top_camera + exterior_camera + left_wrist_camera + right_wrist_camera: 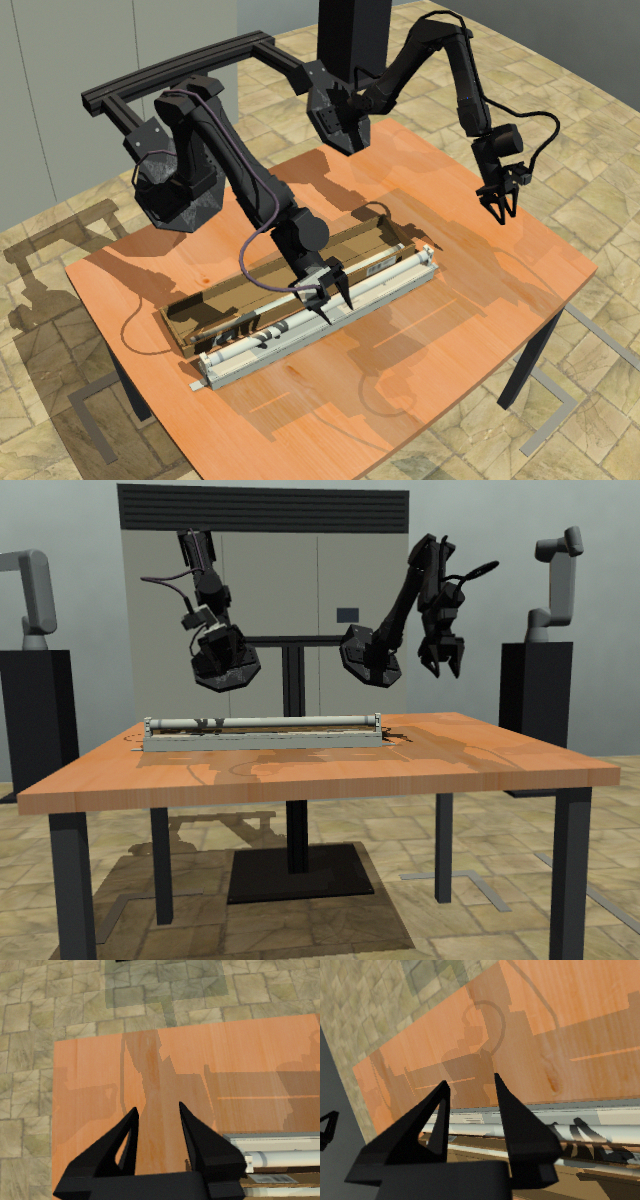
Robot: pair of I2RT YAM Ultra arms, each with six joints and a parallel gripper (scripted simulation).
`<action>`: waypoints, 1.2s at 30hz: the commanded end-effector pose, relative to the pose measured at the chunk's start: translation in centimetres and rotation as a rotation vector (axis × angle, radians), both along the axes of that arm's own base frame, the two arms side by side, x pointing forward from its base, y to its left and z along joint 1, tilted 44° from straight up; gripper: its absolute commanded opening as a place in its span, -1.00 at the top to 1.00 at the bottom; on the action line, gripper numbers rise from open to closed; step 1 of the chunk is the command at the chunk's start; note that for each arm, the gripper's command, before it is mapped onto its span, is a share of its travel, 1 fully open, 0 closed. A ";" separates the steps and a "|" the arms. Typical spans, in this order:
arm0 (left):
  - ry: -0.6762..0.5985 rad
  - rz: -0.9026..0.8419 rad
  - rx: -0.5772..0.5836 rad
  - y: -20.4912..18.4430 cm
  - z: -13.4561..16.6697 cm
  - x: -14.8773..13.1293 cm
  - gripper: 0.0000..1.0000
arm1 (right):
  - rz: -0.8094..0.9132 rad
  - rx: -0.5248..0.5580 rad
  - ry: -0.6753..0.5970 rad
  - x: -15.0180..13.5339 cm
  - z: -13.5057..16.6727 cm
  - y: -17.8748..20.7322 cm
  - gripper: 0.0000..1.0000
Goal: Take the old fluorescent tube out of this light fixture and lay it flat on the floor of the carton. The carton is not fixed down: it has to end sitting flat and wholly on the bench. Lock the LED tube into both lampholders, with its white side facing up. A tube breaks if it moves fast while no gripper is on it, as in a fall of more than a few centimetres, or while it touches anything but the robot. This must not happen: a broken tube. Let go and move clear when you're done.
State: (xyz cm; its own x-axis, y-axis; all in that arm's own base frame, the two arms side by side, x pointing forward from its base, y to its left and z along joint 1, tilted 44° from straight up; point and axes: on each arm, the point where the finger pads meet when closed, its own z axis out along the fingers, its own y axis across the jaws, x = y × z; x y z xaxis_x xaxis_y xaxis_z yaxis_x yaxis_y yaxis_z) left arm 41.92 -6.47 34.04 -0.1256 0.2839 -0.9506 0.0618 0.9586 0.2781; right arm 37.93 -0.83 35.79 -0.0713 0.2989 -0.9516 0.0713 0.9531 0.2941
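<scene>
Your two grippers: both about half open, with nothing between the fingers.
The carton (232,291) (307,1180) lay behind the light fixture (320,335) (258,742) (300,1142) (615,1117), both lower than your jaws. Below your right gripper (341,316) (230,660) (470,1081), apart from it, the mounted tube (361,286) (289,721) (290,1158) (620,1133) sat in both lampholders; the other tube (372,258) (285,1192) (485,1151) was in the carton. Your left gripper (507,219) (447,677) (158,1108) hung well apart from both tubes, beyond the fixture's end, touching neither.
</scene>
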 end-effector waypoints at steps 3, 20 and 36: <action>-0.059 -0.060 -0.303 2.7 5.6 -3.0 0.02 | 0.079 -0.305 -0.038 0.4 3.6 1.0 0.02; -0.181 0.022 -0.276 6.4 9.0 -4.2 0.02 | 0.055 -0.295 -0.138 -0.5 7.3 1.2 0.02; 0.092 0.016 -0.100 2.9 3.0 -0.6 0.02 | 0.009 -0.011 0.102 1.4 1.6 -0.4 0.02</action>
State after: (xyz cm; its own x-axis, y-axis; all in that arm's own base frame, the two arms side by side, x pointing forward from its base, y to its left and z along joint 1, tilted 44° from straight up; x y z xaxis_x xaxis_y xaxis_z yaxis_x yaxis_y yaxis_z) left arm 40.47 -2.29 38.45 -0.1156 0.0929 -0.9889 0.0447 0.9951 0.0882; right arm 39.04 -0.43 38.55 -0.0943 0.1527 -0.9838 0.0334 0.9881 0.1502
